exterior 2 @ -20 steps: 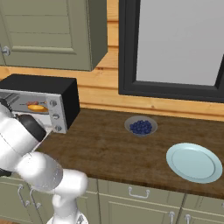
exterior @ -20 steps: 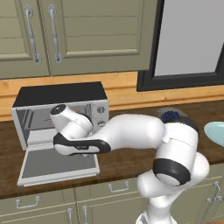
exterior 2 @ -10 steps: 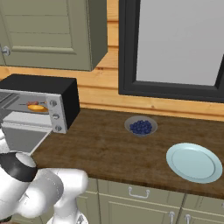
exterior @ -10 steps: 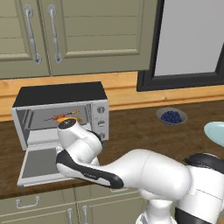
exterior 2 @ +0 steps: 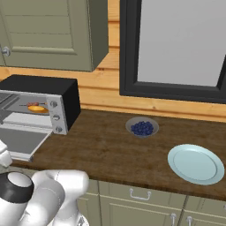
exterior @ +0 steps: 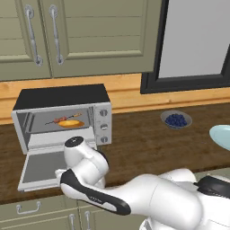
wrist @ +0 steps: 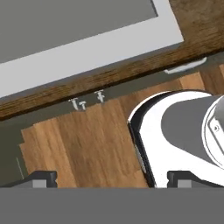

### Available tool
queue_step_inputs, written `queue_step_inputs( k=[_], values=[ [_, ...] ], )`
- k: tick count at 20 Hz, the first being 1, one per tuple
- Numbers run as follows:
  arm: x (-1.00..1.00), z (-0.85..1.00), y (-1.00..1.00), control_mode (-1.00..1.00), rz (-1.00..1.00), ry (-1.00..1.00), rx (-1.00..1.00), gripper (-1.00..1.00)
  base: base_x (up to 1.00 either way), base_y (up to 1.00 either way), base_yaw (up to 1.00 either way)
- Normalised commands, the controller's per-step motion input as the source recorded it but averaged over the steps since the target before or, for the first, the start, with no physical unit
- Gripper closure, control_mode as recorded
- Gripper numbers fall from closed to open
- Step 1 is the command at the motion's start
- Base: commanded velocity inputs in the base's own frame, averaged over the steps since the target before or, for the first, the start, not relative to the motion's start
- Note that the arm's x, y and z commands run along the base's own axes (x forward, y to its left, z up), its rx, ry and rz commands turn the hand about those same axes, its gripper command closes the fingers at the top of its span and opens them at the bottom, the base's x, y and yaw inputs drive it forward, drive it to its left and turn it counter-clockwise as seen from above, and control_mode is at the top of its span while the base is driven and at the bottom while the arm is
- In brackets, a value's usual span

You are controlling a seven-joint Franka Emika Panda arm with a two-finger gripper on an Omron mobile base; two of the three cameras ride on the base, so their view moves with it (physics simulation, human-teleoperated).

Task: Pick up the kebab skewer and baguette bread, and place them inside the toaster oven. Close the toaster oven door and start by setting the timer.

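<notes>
The toaster oven (exterior: 63, 117), a boxy silver-grey body under a black top with three round knobs in a column on its right face, stands at the left of the left base view on the dark wood counter (exterior: 148, 139), and its door (exterior: 42, 167) lies folded down flat, a grey glass panel in a pale frame. Inside on the rack, in the upper left of that view, lie the golden-orange baguette bread (exterior: 71, 122) and, just behind it, the thin kebab skewer (exterior: 63, 118) with reddish chunks. In the hand view the gripper (wrist: 113, 178) has its two dark fingertips set wide apart at the bottom corners with nothing between them, looking past the door's pale edge at the top down to the wooden floor.
</notes>
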Motion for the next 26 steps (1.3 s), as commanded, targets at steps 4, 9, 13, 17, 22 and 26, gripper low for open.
queue_step_inputs(
  k=[4, 9, 13, 17, 22, 26],
  values=[
    [0.16, -0.35, 0.29, -1.00, 0.24, 0.08, 0.00, -1.00, 0.00, 0.00, 0.00],
    [0.27, -0.50, 0.54, -1.00, 0.13, 0.05, 0.00, -1.00, 0.00, 0.00, 0.00],
    [0.58, -0.34, 0.34, -1.00, 0.07, 0.02, 0.00, -1.00, 0.00, 0.00, 0.00],
    [0.41, -0.34, 0.28, -1.00, 0.05, 0.02, 0.00, -1.00, 0.00, 0.00, 0.00],
    [0.16, -0.23, 0.07, -1.00, 0.01, 0.00, 0.00, -1.00, 0.00, 0.00, 0.00],
    [0.09, -0.10, 0.01, -1.00, 0.00, 0.00, 0.00, -1.00, 0.00, 0.00, 0.00]
  ],
)
